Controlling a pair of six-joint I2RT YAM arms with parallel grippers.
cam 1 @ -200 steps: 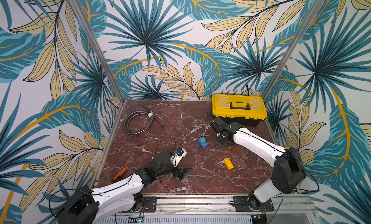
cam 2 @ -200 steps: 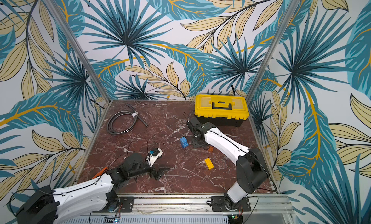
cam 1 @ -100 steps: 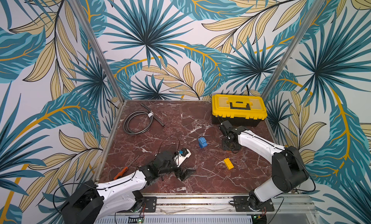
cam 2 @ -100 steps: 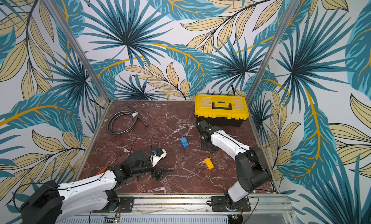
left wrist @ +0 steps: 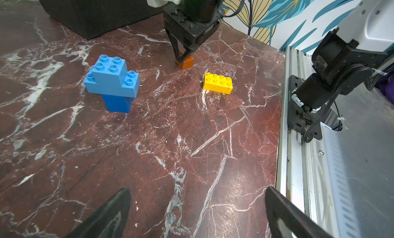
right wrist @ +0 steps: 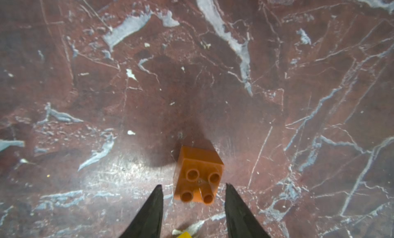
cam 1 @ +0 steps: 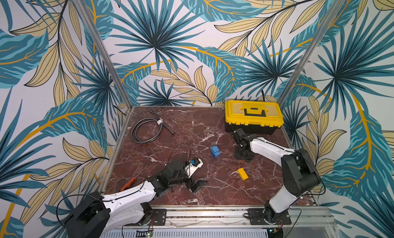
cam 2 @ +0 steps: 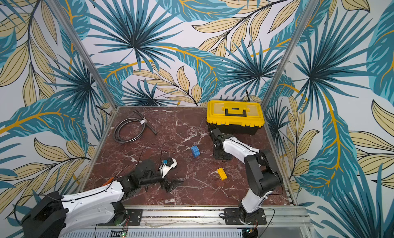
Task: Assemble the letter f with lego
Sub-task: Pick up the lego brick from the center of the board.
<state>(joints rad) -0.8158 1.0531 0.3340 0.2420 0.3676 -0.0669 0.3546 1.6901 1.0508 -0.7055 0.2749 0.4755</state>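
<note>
Three joined blue lego bricks stand mid-table: a dark square below, a long bar, a light square on top. A yellow lego brick lies loose nearer the front. The small orange brick sits studs-up on the marble. My right gripper points down over it, open, one finger on each side with small gaps. My left gripper hovers low near the front, open wide and empty.
A yellow toolbox stands at the back right, just behind the right arm. A coiled dark cable lies back left. An orange-handled screwdriver lies at the front left. A metal rail edges the table.
My right gripper has shifted right and come down around the orange brick, and its jaws have narrowed. The left gripper has barely moved.
</note>
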